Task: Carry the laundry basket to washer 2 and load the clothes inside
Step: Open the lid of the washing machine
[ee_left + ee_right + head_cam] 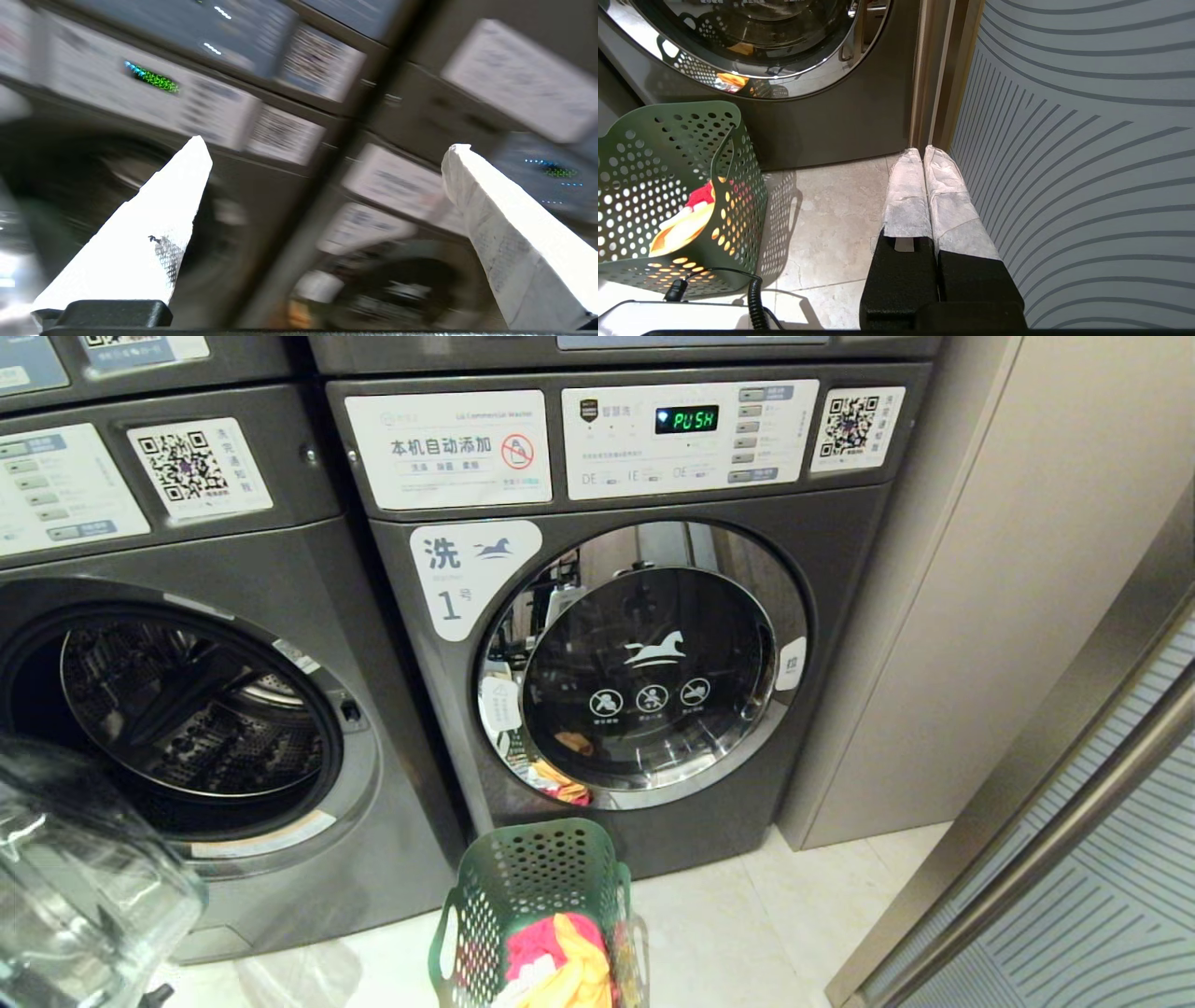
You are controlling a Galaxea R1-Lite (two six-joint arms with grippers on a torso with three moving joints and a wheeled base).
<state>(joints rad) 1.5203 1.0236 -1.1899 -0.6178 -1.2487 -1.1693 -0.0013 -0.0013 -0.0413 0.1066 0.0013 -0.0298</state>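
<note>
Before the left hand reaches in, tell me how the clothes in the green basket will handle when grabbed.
The clothes lie crumpled and draped in the laundry basket, so they are probably floppy and will sag from a pinch. They look small and thin, likely light. The red and yellow pieces overlap, so one grab may drag up another.

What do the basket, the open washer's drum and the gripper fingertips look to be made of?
The laundry basket: matte green moulded plastic, judging by its punched round holes and thin, rounded walls. The drum of the open washer: shiny perforated metal, probably stainless steel. The right gripper has its fingers wrapped in a white, fibrous covering, like cloth tape or paper; the left gripper looks the same.
</note>
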